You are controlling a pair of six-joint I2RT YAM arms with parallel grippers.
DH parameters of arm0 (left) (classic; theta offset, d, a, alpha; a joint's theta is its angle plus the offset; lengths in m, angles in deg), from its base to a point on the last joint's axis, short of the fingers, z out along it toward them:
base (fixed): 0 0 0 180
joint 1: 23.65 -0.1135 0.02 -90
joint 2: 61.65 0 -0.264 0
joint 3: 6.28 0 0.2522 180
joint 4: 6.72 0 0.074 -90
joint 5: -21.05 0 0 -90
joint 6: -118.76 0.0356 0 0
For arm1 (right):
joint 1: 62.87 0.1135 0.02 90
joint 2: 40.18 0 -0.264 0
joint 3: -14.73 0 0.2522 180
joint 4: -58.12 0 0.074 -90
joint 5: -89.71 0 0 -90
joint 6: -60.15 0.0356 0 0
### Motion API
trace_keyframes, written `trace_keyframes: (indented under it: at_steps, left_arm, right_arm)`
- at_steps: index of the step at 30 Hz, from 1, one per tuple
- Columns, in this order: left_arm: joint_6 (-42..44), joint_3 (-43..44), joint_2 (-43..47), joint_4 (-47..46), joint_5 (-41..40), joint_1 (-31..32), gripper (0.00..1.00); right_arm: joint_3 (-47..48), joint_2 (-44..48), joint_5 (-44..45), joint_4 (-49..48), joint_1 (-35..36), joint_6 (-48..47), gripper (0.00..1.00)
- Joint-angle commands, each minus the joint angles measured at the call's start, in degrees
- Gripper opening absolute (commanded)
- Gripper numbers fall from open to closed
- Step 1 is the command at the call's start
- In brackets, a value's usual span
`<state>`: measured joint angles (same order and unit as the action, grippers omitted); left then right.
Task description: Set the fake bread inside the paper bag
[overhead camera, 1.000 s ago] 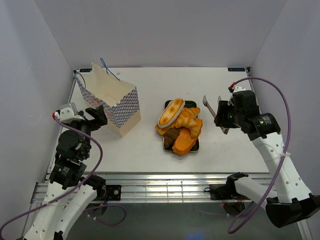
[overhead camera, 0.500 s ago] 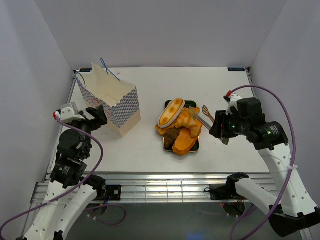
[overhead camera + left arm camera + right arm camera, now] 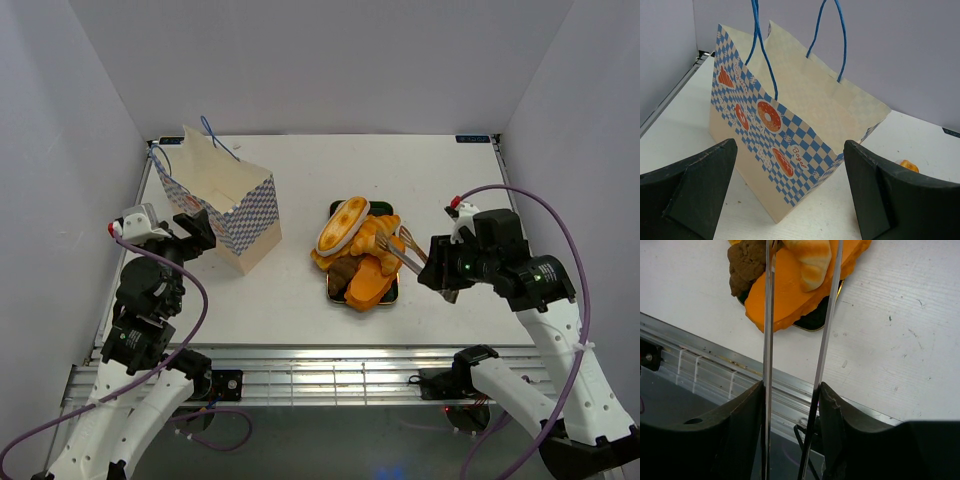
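Centrally, your right pincer (image 3: 790,432) is closed partway on the silver tongs (image 3: 769,340), clasping both arms between its fingers. The tong arms reach out over the fake bread (image 3: 358,250) heaped on the black tray (image 3: 815,321) at mid-bench (image 3: 300,170) and stand either side of the croissant (image 3: 812,260) atop the heap; whether they pinch it cannot be told. Your left pincer (image 3: 790,200) stands wide open with nothing in it, facing the paper bag (image 3: 225,205) just beside it; the bag stands at the far left with its mouth open, well apart from the bread.
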<state>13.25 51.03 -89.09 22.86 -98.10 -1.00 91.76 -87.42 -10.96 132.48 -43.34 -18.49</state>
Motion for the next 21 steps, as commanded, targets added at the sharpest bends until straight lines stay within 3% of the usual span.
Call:
trace_keyframes:
  at_steps: [1, 12, 21]
  left_arm:
    - [0.04, -0.48, -0.51, -0.61, 0.32, 0.2, 0.98]
    - [0.04, -0.48, -0.68, -0.7, 0.58, 0.2, 0.98]
    - [0.04, -0.48, -0.6, -0.61, 0.49, 0.2, 0.98]
  right_arm:
    - [-1.99, 0.66, -0.92, -0.3, 0.16, -1.07, 0.5]
    - [-7.63, 2.24, -4.7, -4.35, 0.25, 0.25, 0.47]
    - [-8.33, 1.98, -7.51, -5.23, 0.25, 0.6, 0.33]
